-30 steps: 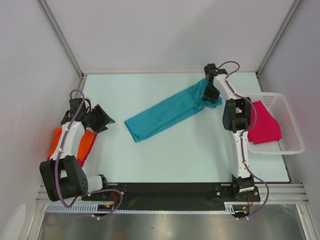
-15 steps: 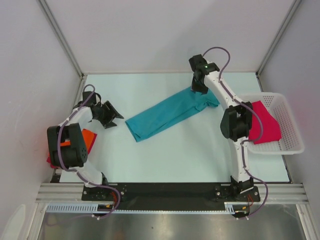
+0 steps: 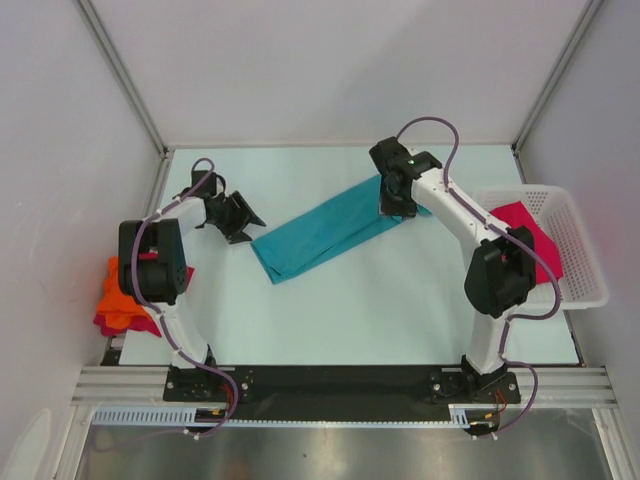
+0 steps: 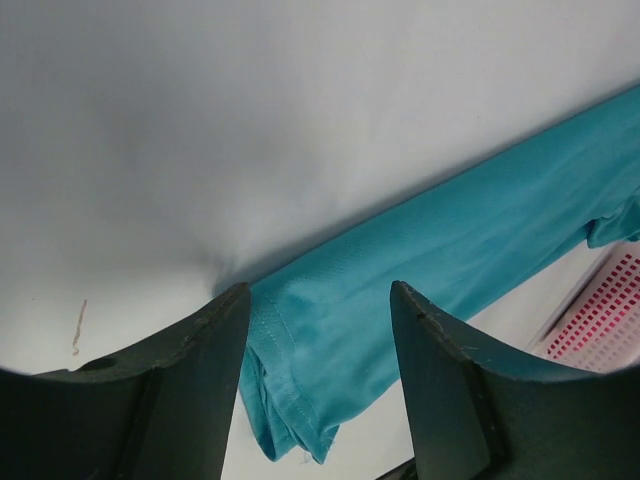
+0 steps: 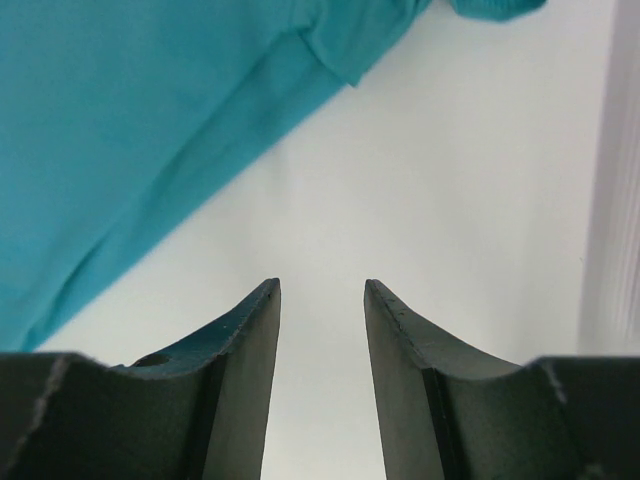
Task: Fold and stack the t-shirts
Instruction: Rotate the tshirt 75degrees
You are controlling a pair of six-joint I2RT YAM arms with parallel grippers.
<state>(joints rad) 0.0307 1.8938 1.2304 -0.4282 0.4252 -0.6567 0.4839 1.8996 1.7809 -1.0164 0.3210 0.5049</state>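
Teal t-shirt (image 3: 330, 228) lies flat mid-bench (image 3: 380, 310), already narrowed into a long strip running diagonally from near left to far right; sleeve end bunched at the far-right tip. The strip shape suggests the lengthwise folds are done and a crosswise fold is due, which would explain one arm posted at each end. Left tool (image 4: 318, 292) sits just off the near-left end, jaws wide with nothing between them, the hem corner showing in the gap beyond the tips. Right tool (image 5: 322, 285) hangs over the far-right end, jaws moderately apart and empty, bare bench between them in its own view, cloth just off to one side. Neither touches the shirt, as far as I can tell. Magenta-pink shirt (image 3: 535, 240) waits in the white basket (image 3: 582, 245) at the right edge, partly hidden by the right arm. Orange shirt (image 3: 118, 295) over a dark red one (image 3: 106, 323) at the left edge, behind the left arm. Nothing lies between either tool and the strip.
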